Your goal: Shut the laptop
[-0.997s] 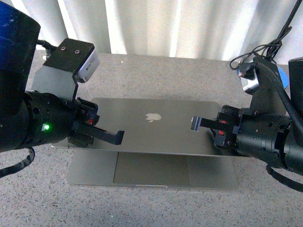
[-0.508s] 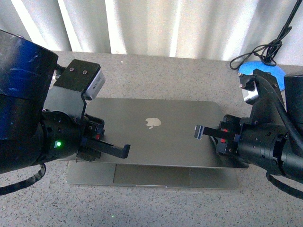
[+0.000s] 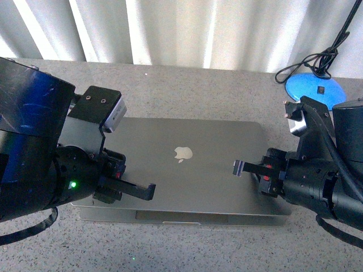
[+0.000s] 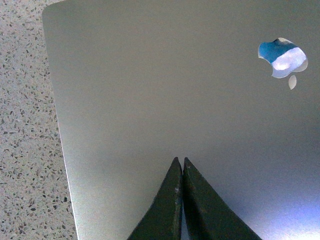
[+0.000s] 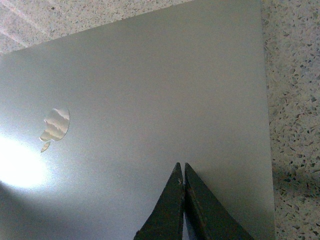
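Note:
The grey-silver laptop (image 3: pixel 187 170) lies on the speckled table with its lid down almost flat over the base; only a thin front edge of the base shows. The pale apple logo (image 3: pixel 182 153) faces up and also shows in the left wrist view (image 4: pixel 282 56) and the right wrist view (image 5: pixel 56 127). My left gripper (image 3: pixel 151 191) is shut and empty, over the lid's front left part (image 4: pixel 180 161). My right gripper (image 3: pixel 237 168) is shut and empty, over the lid's right part (image 5: pixel 181 166). Keyboard, screen and trackpad are hidden.
A blue round base (image 3: pixel 316 88) with a black cable (image 3: pixel 309 61) sits at the back right of the table. White curtains (image 3: pixel 187 31) hang behind the table's far edge. The speckled tabletop (image 3: pixel 170 249) shows in front of the laptop.
The lid has gone down from partly raised to nearly flat, covering the trackpad and palm rest. Both shut grippers have moved down and toward me with it.

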`<control>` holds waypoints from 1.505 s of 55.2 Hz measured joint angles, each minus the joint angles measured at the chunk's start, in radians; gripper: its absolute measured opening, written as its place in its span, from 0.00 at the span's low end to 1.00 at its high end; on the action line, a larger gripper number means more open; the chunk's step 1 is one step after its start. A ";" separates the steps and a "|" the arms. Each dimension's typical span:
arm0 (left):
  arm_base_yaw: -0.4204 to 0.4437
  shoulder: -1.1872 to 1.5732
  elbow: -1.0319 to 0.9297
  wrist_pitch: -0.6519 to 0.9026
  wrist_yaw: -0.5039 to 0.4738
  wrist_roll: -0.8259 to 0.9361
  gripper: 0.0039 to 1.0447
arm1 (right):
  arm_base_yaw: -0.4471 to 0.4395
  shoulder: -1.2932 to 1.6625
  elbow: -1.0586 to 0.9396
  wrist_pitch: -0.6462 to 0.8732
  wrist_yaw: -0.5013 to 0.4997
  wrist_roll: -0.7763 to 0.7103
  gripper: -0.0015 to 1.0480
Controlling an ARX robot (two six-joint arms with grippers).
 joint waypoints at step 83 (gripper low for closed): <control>-0.008 0.126 -0.039 0.145 0.010 -0.096 0.03 | 0.019 0.078 -0.013 0.046 0.006 0.014 0.01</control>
